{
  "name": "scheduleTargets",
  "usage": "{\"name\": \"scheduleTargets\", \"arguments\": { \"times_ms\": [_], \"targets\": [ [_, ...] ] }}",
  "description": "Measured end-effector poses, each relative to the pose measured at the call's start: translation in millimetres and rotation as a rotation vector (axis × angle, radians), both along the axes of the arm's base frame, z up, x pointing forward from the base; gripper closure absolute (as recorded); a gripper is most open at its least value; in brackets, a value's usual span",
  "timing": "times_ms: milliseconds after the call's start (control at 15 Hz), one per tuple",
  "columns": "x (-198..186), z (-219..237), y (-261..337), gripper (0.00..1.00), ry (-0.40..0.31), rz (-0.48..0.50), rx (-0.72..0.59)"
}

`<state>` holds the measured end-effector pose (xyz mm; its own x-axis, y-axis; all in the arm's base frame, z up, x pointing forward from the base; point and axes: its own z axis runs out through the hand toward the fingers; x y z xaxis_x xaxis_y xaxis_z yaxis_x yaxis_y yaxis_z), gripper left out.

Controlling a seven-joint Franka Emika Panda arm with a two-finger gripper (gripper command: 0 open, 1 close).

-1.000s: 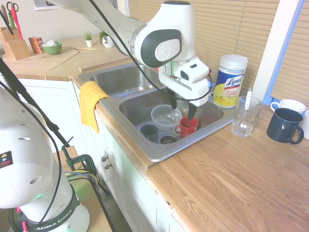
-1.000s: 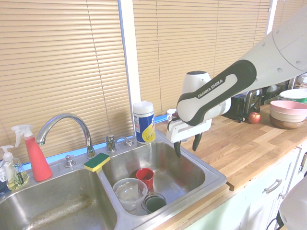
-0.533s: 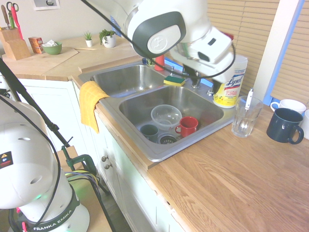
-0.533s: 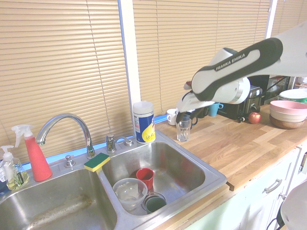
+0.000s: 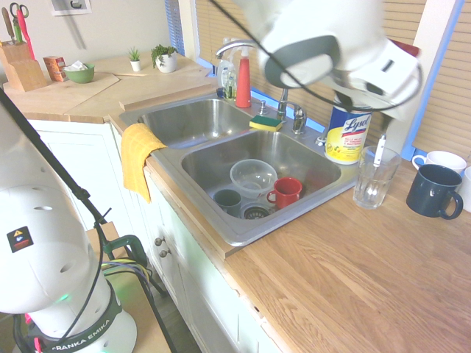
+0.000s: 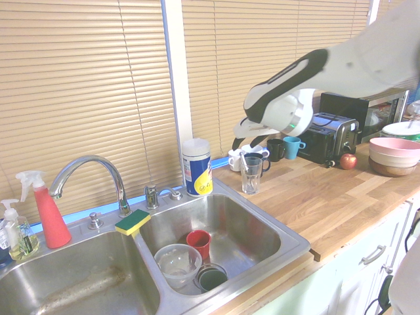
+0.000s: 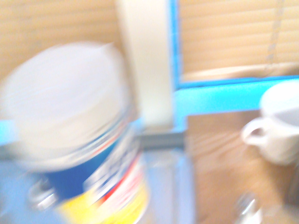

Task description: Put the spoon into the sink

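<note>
From my console, the sink (image 5: 221, 158) sat at the left of the first exterior view, its nearer basin holding a clear bowl (image 5: 252, 176), a red cup (image 5: 285, 193) and a dark cup (image 5: 227, 200) — no spoon in it. Right of that stood the wipes canister (image 5: 349, 132), then the drinking glass (image 5: 374, 179) with the spoon (image 5: 379, 149) upright inside, white handle poking out. The gripper (image 6: 244, 140) hung above the glass in the second exterior view, jaws spread and empty. I judged nothing done yet — grasp, lift and drop all remained.
</note>
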<state>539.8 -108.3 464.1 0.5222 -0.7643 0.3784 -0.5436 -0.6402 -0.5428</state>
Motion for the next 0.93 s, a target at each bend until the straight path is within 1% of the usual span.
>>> {"name": "scheduleTargets", "arguments": {
  "times_ms": [133, 200, 467, 933],
  "targets": [
    [18, -12, -11, 0.0, 0.016, -0.009, -0.003],
    [24, -19, -13, 1.0, 0.028, -0.004, -0.002],
    [33, -42, -15, 1.0, 0.058, 0.039, -0.03],
    [31, -48, -15, 1.0, 0.05, 0.096, -0.066]
  ]
}}
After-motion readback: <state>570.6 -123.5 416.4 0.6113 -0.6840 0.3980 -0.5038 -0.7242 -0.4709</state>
